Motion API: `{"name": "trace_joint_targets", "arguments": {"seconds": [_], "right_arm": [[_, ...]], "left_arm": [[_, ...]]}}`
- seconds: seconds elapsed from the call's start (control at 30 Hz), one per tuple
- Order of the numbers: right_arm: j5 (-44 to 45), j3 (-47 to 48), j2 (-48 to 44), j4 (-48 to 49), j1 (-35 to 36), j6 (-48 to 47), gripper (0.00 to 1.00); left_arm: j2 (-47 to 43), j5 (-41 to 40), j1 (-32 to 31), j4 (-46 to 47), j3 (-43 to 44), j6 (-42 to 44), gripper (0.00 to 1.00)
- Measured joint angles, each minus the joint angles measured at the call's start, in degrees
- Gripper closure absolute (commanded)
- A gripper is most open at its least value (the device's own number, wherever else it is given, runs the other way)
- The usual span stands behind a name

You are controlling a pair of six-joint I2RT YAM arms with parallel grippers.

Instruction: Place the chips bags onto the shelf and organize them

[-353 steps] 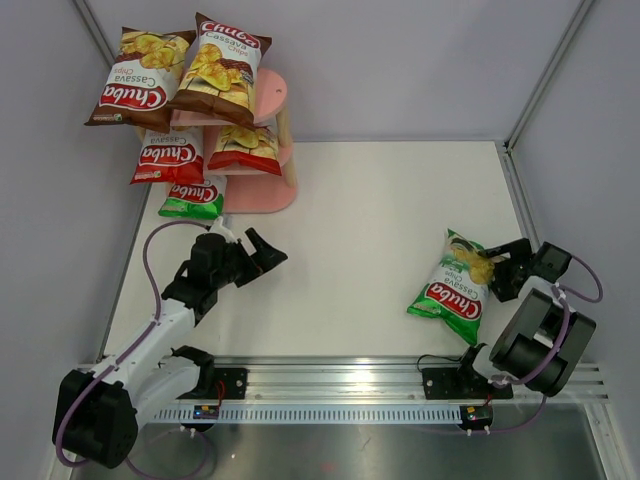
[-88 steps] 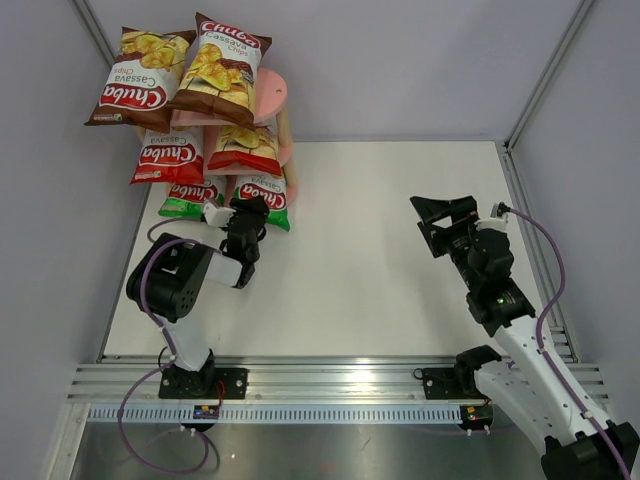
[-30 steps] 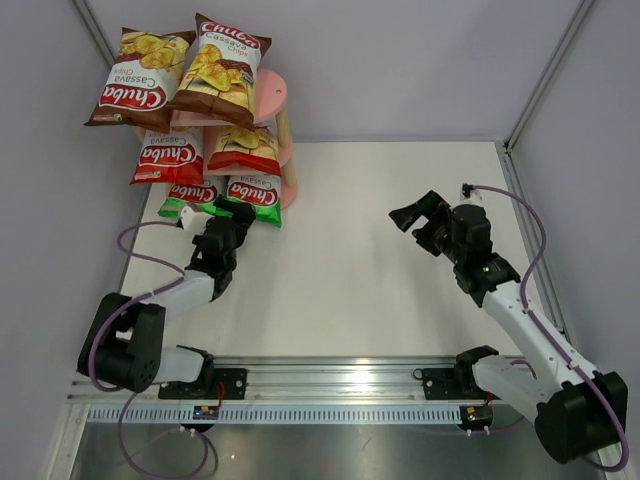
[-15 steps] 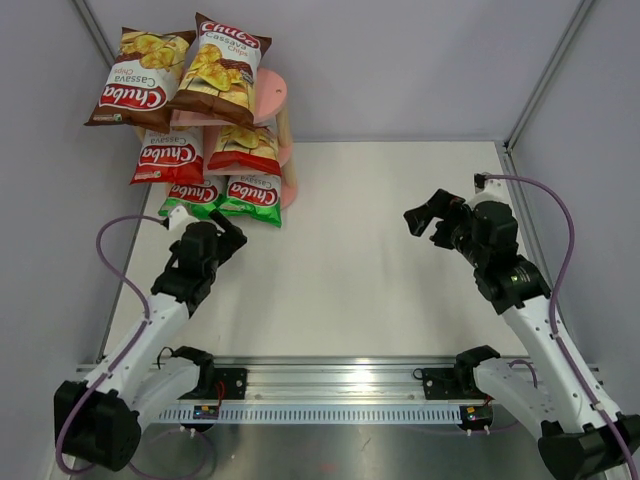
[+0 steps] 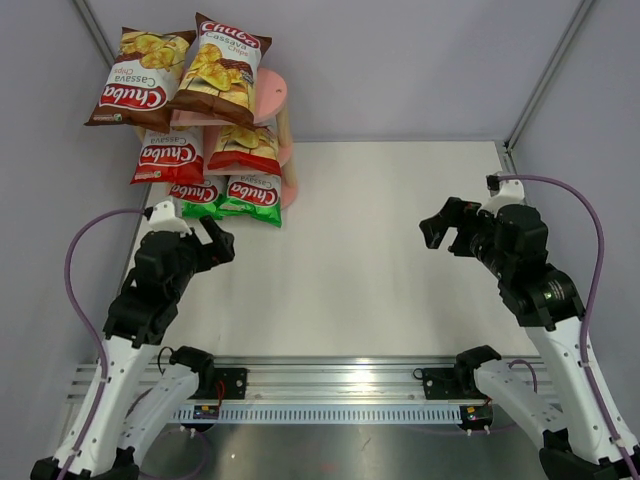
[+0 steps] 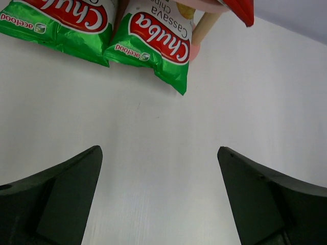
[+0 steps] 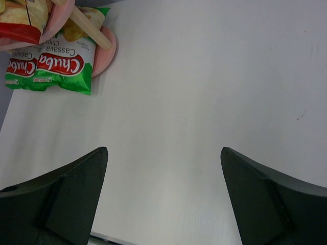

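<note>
The pink shelf (image 5: pixel 274 92) stands at the back left with all six chips bags on it. Two brown bags (image 5: pixel 140 75) lie on the top board, two red-white bags (image 5: pixel 168 155) on the middle one, and two green bags (image 5: pixel 253 197) on the bottom, side by side. My left gripper (image 5: pixel 215 243) hovers open a little in front of the green bags (image 6: pixel 156 43), with nothing between its fingers (image 6: pixel 159 149). My right gripper (image 5: pixel 447 232) is open and empty over the right half of the table, facing the shelf (image 7: pixel 107 48) from afar (image 7: pixel 163 149).
The white table (image 5: pixel 380 250) is boxed in by grey walls on the left, back and right. An aluminium rail (image 5: pixel 340 385) with both arm bases runs along the near edge. A wooden shelf post (image 6: pixel 204 25) stands right of the green bag.
The left gripper has backed away from the green bags toward the near-left. The right gripper has drawn back to the right. The bags have not moved.
</note>
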Motion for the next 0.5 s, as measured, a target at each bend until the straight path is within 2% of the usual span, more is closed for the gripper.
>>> {"name": "trace_joint_targets", "arguments": {"seconds": [0.3, 0.5], "right_arm": [[3.54, 1.42, -5.16, -5.92, -0.04, -2.29, 0.00], [7.74, 1.11, -10.91, -9.01, -0.09, -3.52, 0.01]], "left_arm": [[-6.80, 0.66, 0.00, -8.94, 2.47, 9.09, 0.01], [-15.17, 1.33, 0.00, -10.03, 2.45, 13.35, 0.01]]}}
